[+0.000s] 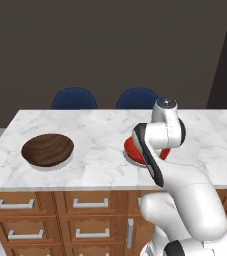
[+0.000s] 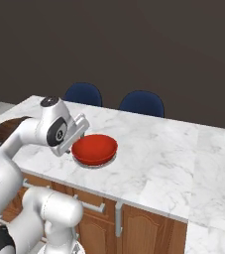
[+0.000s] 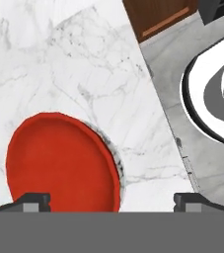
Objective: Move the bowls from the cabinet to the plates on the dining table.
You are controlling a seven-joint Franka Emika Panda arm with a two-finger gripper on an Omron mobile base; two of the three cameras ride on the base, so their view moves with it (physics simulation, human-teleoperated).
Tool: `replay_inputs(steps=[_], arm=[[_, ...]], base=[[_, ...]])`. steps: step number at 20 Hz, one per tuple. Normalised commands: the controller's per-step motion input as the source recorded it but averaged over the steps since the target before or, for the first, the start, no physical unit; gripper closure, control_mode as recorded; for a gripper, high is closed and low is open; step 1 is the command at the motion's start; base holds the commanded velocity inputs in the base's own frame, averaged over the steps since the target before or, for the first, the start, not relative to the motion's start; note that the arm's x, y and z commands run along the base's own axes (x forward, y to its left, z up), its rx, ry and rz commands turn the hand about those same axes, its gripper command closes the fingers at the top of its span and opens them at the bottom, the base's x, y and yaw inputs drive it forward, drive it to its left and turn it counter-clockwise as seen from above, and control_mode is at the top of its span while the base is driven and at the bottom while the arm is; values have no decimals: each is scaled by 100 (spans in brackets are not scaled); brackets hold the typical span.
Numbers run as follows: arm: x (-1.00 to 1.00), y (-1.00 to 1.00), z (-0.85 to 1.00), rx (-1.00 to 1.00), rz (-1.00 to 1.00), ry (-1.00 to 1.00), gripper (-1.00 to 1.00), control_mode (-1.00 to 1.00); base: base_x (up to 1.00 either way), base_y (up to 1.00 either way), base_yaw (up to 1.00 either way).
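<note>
Red bowl set down on its plate
The gripper (image 3: 111, 200) stood spread wide above the red bowl (image 2: 94, 149), which sat on a plate (image 3: 114, 160) on the dining table (image 2: 183, 154); a straight lift would clear it best

Two blue chairs (image 1: 74, 98) (image 1: 137, 98) stand behind the far edge.

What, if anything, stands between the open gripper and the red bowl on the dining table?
Nothing visible does. The gripper is open, just above and beside the red bowl, which already rests on its plate on the dining table. The brown bowl sits well off to the side.
</note>
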Motion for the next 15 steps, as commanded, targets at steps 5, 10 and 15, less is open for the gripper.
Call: replay_inputs(steps=[5, 10, 15], arm=[[-34, 0, 51, 5, 0, 0, -100, -100], [-39, 1, 43, 6, 0, -3, -100, -100], [-40, 7, 39, 5, 0, -3, -100, -100]], base=[[0, 0, 0], [0, 0, 0], [0, 0, 0]])
